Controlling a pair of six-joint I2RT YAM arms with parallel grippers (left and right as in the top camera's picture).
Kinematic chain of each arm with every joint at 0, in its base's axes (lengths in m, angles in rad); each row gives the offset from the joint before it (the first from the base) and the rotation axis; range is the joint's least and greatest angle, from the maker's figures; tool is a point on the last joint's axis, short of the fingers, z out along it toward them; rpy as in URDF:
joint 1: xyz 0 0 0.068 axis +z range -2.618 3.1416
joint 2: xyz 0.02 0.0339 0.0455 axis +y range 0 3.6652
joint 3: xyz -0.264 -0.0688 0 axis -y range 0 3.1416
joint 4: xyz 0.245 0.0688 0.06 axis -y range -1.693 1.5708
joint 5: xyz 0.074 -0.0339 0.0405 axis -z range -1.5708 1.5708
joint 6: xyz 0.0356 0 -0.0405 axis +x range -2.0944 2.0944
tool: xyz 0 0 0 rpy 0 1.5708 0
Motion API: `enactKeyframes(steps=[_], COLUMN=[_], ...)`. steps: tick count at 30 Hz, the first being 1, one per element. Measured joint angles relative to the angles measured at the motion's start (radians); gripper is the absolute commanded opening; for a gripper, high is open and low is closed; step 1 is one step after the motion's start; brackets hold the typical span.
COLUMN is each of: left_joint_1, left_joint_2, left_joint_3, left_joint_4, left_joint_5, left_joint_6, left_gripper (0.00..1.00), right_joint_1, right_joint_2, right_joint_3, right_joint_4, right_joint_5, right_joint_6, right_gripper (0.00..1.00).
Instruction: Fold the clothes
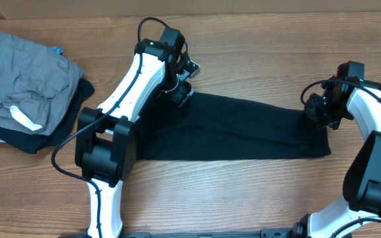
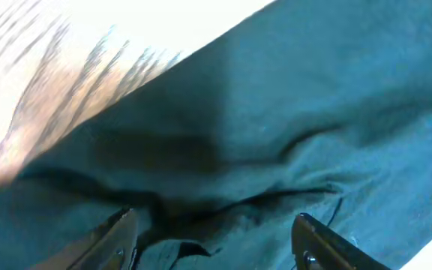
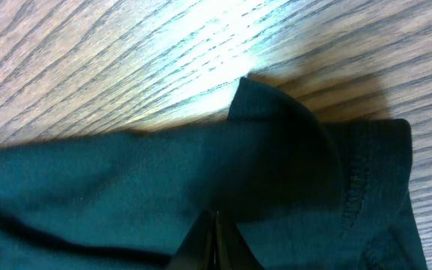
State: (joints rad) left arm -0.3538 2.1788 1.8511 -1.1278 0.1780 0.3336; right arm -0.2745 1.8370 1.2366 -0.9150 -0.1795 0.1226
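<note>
The black T-shirt lies as a long flat band across the middle of the wooden table. My left gripper is at its far left corner. In the left wrist view its fingers are spread wide just over rumpled fabric, so it is open. My right gripper is at the shirt's far right end. In the right wrist view its fingers are pressed together in the cloth, beside a stitched hem, with a fold raised above the table. No neck tag shows.
A grey garment lies on a dark garment at the table's left end, with something light blue under them. Bare wood runs behind the shirt and along the front.
</note>
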Motion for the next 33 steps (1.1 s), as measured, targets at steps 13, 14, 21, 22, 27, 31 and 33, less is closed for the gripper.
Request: enactKeyframes(steps=[13, 14, 21, 22, 27, 31, 33], left_joint_1=[0.000, 0.000, 0.000, 0.000, 0.000, 0.000, 0.000], left_joint_2=[0.000, 0.000, 0.002, 0.003, 0.021, 0.059, 0.068], left_joint_3=[-0.028, -0.031, -0.036, -0.037, -0.039, -0.039, -0.040], left_joint_4=[-0.008, -0.006, -0.010, -0.013, -0.020, -0.025, -0.025], left_joint_5=[0.033, 0.033, 0.036, 0.036, 0.036, 0.035, 0.028], left_joint_6=[0.359, 0.364, 0.389, 0.393, 0.403, 0.405, 0.410], left_gripper=[0.66, 0.66, 0.58, 0.59, 0.59, 0.27, 0.21], right_joint_1=[0.000, 0.000, 0.000, 0.000, 0.000, 0.000, 0.000], right_joint_2=[0.000, 0.000, 0.000, 0.000, 0.000, 0.000, 0.000], right_joint_3=[0.000, 0.000, 0.000, 0.000, 0.000, 0.000, 0.000], right_joint_4=[0.000, 0.000, 0.000, 0.001, 0.005, 0.006, 0.006], right_joint_5=[0.000, 0.000, 0.000, 0.000, 0.000, 0.000, 0.000], right_joint_6=[0.000, 0.000, 0.000, 0.000, 0.000, 0.000, 0.000], right_gripper=[0.04, 0.04, 0.04, 0.04, 0.04, 0.04, 0.04])
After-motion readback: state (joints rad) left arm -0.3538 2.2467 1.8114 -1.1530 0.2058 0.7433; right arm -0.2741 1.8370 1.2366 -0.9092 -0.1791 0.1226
